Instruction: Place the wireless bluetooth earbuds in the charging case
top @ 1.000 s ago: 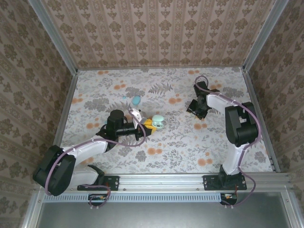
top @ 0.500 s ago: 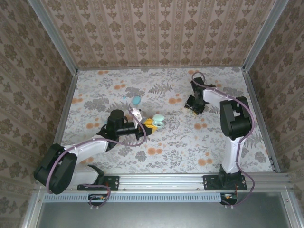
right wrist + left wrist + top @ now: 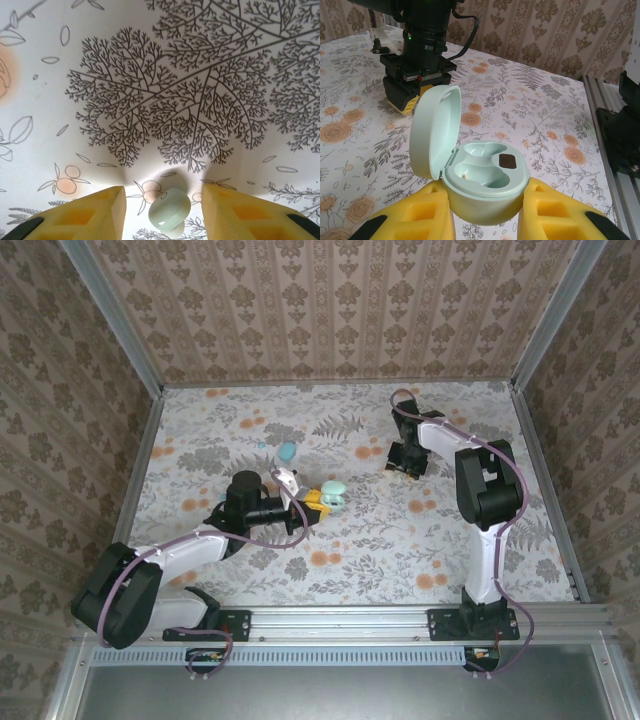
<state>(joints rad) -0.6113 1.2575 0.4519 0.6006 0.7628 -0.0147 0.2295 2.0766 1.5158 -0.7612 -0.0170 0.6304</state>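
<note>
Two arms split the work. In the top external view, the left gripper [image 3: 320, 502] is pressed onto a mint-green oval plastic charging case [image 3: 333, 492] near the middle of the floral-cloth counter [image 3: 380, 540]. The right gripper [image 3: 404, 462] points down at the cloth well apart from it, nearer the far edge and the right side. A teal-blue oval pebble-shaped case [image 3: 288, 451] lies toward the far edge, left of middle, with a tiny pale bit [image 3: 263, 444] just beside it. That bit may be a second earbud, but it is too small to be sure. In the left wrist view, the yellow foam fingers [image 3: 415, 217] clamp the mint case's lower shell from both sides. Its hinged lid [image 3: 434, 131] stands open, and both moulded wells are bare, so no earbud is seated yet. In the right wrist view, the yellow fingers [image 3: 85, 212] stand spread around a small pale light-blue rounded earbud [image 3: 170, 209] lying on the cloth. There is a gap on each side, the narrower one toward the finger on the picture's right. The earbud's longer side seems to slant roughly across the gap, so closing would likely pinch it end to end. The right arm is by far the nearer to it, and the open case waits to that arm's left, toward the near edge.
</note>
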